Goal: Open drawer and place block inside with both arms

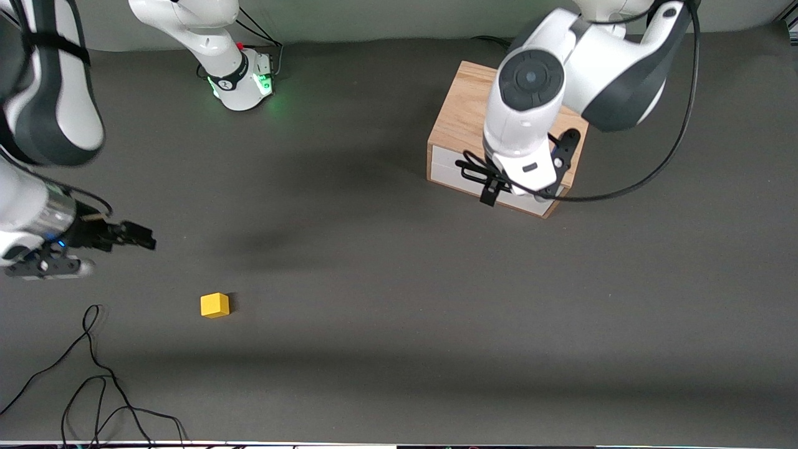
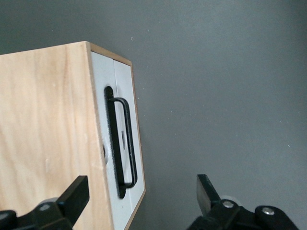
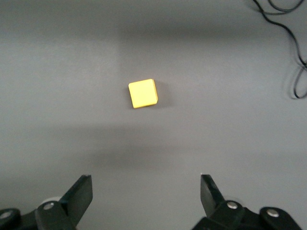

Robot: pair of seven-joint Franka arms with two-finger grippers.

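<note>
The small yellow block (image 1: pixel 214 305) lies on the dark table toward the right arm's end. It also shows in the right wrist view (image 3: pixel 143 93). My right gripper (image 1: pixel 138 237) hangs open and empty above the table beside the block, not touching it (image 3: pixel 145 181). The light oak box (image 1: pixel 464 106) stands toward the left arm's end. Its drawer (image 1: pixel 452 171) is shut, with the white front and black bar handle (image 2: pixel 122 143) facing the front camera. My left gripper (image 1: pixel 528 171) is open over the box's front edge (image 2: pixel 141 184), one finger over the top and one past the front panel.
A loose black cable (image 1: pixel 93 374) lies on the table near the front camera at the right arm's end, and shows in the right wrist view (image 3: pixel 288 43). The right arm's green-lit base (image 1: pixel 243 84) stands at the table's back edge.
</note>
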